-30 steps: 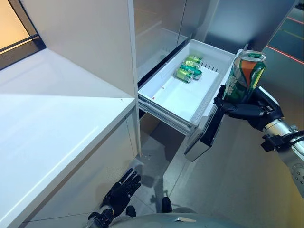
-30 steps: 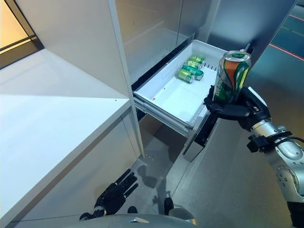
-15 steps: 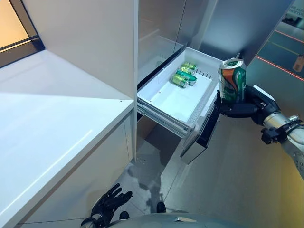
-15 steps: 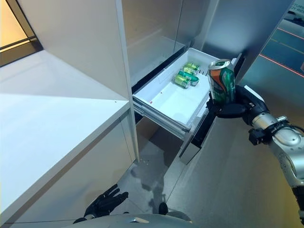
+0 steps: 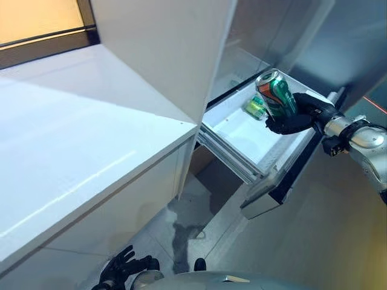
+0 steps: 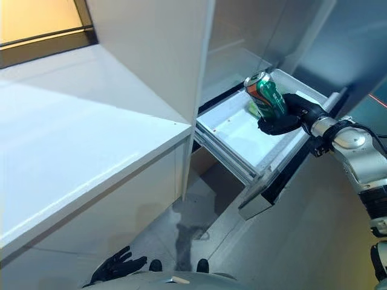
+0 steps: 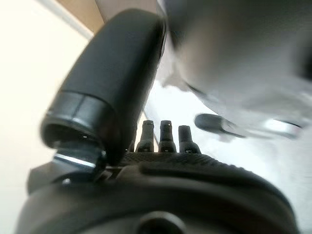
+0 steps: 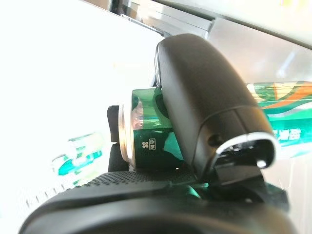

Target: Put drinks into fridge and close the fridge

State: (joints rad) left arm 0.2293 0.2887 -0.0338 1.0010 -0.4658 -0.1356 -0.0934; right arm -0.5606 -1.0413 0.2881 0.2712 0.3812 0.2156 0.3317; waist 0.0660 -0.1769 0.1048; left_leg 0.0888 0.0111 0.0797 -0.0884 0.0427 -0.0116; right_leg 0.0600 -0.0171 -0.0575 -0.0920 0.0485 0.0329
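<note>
My right hand (image 5: 300,115) is shut on a green and orange drink can (image 5: 275,100), tilted and held above the white pull-out fridge drawer (image 5: 234,142); the can (image 8: 146,139) fills the right wrist view under the thumb. More green cans (image 5: 254,107) lie in the drawer behind the held one, partly hidden by it. The drawer stands pulled out, its dark front panel (image 5: 293,176) toward the floor side. My left hand (image 5: 121,270) hangs low near the floor with fingers spread and relaxed, holding nothing.
A white counter (image 5: 78,145) fills the left of the view. A tall white cabinet panel (image 5: 169,48) rises beside the drawer's opening. Grey floor (image 5: 326,235) lies to the right of the drawer.
My right hand has carried the can from beside the drawer's front to above its inside and tilted it. The camera has swung, shifting the whole scene.
</note>
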